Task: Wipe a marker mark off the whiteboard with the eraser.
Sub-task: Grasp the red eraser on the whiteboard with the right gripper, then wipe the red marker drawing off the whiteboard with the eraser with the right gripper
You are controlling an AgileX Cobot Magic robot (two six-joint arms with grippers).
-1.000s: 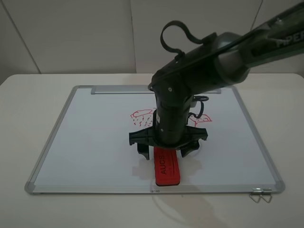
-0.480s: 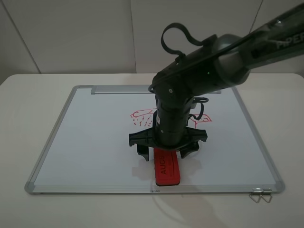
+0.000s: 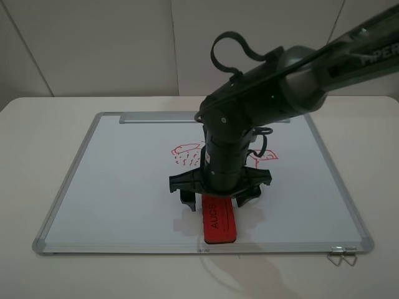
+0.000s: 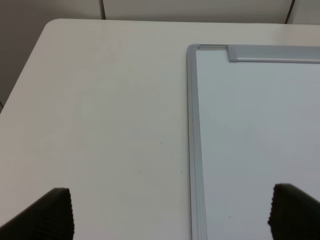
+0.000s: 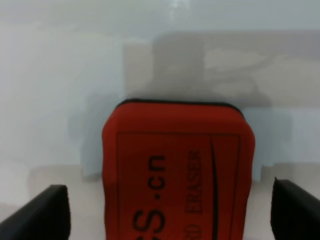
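The right gripper (image 3: 217, 198) is held pointing straight down over the whiteboard (image 3: 118, 187), its jaws spread wide and nothing grasped. The eraser (image 3: 219, 223) is seen lying flat on the whiteboard, close to the whiteboard's near edge and about midway along it, its length running towards the tray bar (image 3: 159, 117). One jaw is set to each side of the eraser's far end. In the right wrist view a clear gap is left between each of the fingertips (image 5: 47, 212) and the red block. This stance is judged to be a line-up across the narrow width, so that closing would press squarely on the two long sides.

The marker mark (image 3: 186, 152), a red cloud with rain dashes, is drawn near the whiteboard's middle, just beyond the eraser and unsmeared, so the wipe is judged not yet begun. A second red drawing (image 3: 267, 156) beside it is partly hidden by the arm (image 3: 262, 106).

The left gripper (image 4: 172, 215) is held well above the table, tilted towards the whiteboard's left frame edge, wide open and empty, presumably so that the working area is left free.
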